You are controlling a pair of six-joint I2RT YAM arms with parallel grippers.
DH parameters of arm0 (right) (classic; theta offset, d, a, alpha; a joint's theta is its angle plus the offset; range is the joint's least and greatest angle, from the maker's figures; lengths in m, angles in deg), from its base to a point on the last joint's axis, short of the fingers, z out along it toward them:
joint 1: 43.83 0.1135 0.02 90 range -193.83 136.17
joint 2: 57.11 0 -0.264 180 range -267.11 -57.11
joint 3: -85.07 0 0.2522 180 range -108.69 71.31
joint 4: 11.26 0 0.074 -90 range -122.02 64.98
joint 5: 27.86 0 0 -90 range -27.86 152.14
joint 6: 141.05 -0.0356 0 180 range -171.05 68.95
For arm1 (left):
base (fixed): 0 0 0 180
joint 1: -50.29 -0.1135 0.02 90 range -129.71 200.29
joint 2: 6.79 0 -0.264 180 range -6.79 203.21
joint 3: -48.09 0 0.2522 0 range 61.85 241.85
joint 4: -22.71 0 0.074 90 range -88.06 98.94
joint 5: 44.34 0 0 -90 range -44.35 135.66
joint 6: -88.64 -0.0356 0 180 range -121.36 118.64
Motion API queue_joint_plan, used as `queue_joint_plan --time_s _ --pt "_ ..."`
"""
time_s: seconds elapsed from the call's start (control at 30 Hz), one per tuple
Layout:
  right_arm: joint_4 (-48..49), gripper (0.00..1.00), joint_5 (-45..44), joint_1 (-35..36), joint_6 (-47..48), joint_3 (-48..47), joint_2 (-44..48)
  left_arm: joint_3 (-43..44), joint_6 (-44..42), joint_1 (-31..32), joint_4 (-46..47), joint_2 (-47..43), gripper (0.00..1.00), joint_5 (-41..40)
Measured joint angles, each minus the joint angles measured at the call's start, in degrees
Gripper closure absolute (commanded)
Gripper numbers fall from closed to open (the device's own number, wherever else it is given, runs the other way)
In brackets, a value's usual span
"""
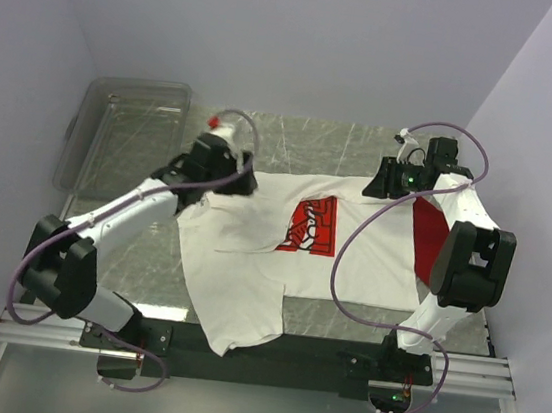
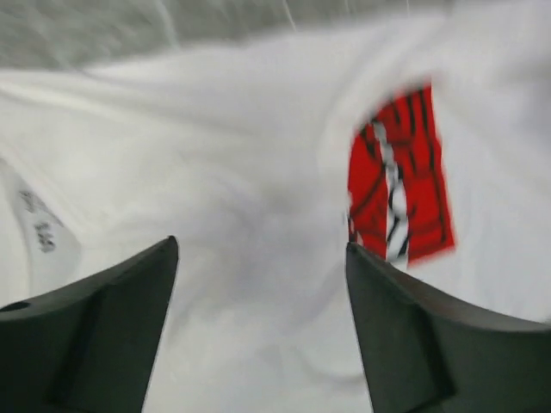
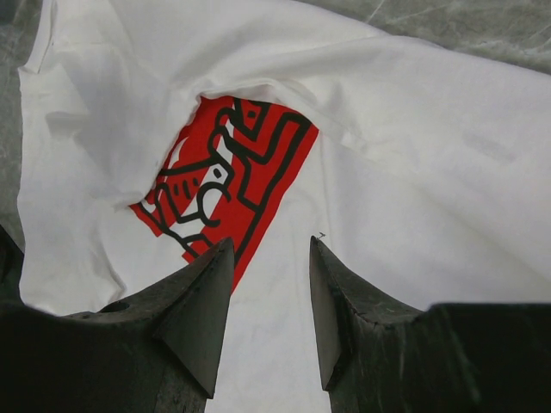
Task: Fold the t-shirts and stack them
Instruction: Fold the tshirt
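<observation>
The white t-shirt (image 1: 249, 264) is lying across the middle of the table (image 1: 344, 144), chest up, its red line-drawing print (image 1: 312, 226) sitting just right of centre, and a loose lip of white cloth is lapping over one edge of that print. One end of the shirt is trailing off the near table edge at about six o'clock, so this looks like an early fold, far from finished. The red t-shirt (image 1: 429, 237) is waiting at three o'clock, tucked partly under the white one and the right arm. The left gripper (image 2: 260, 248) is hovering over the shirt's ten o'clock corner, jaws spread wide, nothing between them. The right gripper (image 3: 271, 245) is poised at one o'clock, fingers parted a little, also empty, cloth showing through the gap. The clear plastic bin (image 1: 82, 142) is sitting out at ten o'clock, close beside the white shirt. To do this well, I'd say both arms should be pinching matching far corners, one layer only, lifting evenly and laying the fold flat so that the lip over the print smooths out instead of bunching.
</observation>
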Motion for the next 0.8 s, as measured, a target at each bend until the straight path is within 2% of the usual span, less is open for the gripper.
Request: queue_joint_plan --time_s 0.03,0.07,0.1,0.17,0.27,0.43,0.5,0.8 --pt "0.0 0.53 0.0 0.0 0.0 0.0 0.0 0.0 1.3 -3.5 2.0 -0.6 0.26 0.7" --pt "0.0 0.53 0.0 0.0 0.0 0.0 0.0 0.0 2.6 -6.5 4.0 -0.3 0.35 1.7" --pt "0.0 0.53 0.0 0.0 0.0 0.0 0.0 0.0 4.3 -9.6 5.7 0.9 0.4 2.6" --pt "0.0 0.53 0.0 0.0 0.0 0.0 0.0 0.0 6.9 -13.6 7.3 4.4 0.42 3.5" --pt "0.0 0.52 0.0 0.0 0.0 0.0 0.0 0.2 10.8 -15.8 6.8 11.0 0.39 2.7" --pt "0.0 0.53 0.1 0.0 0.0 0.0 0.0 4.2 17.4 -16.0 0.0 18.1 0.34 -4.1" --pt "0.0 0.53 0.2 0.0 0.0 0.0 0.0 5.7 19.1 -16.0 -1.6 18.7 0.27 -6.4" --pt "0.0 0.52 0.4 -0.1 0.0 0.0 0.0 12.8 21.7 -16.0 -5.6 24.7 0.32 -14.3"
